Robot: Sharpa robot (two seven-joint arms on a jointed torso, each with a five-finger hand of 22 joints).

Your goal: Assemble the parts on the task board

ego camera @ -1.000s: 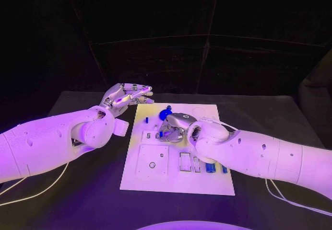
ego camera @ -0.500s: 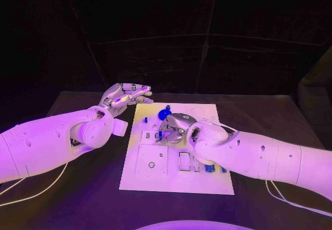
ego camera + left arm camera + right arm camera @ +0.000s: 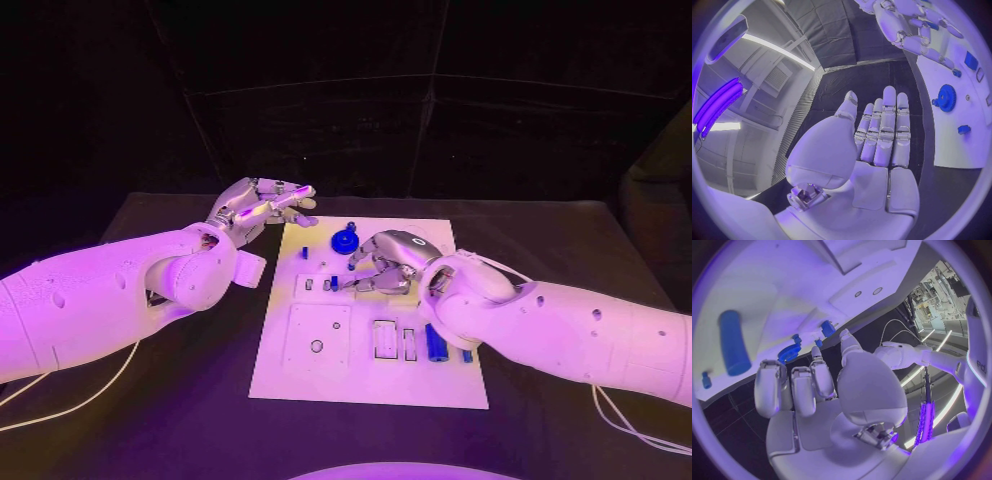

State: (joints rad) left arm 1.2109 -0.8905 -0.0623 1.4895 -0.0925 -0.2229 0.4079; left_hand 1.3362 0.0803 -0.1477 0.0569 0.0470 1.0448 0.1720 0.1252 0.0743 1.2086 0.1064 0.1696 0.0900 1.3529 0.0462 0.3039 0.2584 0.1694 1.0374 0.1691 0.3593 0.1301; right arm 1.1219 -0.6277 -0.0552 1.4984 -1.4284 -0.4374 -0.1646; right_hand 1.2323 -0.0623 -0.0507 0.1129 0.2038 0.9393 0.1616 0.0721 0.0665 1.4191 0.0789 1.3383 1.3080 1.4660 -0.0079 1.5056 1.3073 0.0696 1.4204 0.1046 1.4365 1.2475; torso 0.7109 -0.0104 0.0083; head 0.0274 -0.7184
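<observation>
My right hand (image 3: pixel 387 262) hovers over the task board (image 3: pixel 325 370), fingers curled, seemingly empty; left hand (image 3: pixel 260 205) open, idle. Next: reach for the small blue block at the board's left with the left hand.

Right hand (image 3: pixel 387 268) over mid task board (image 3: pixel 325 375), near end unobstructed.

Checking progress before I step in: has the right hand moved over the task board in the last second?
Yes. The right hand has shifted toward the task board's right edge, away from the blue gear, and now uncovers more of the blue peg near its forearm.
</observation>
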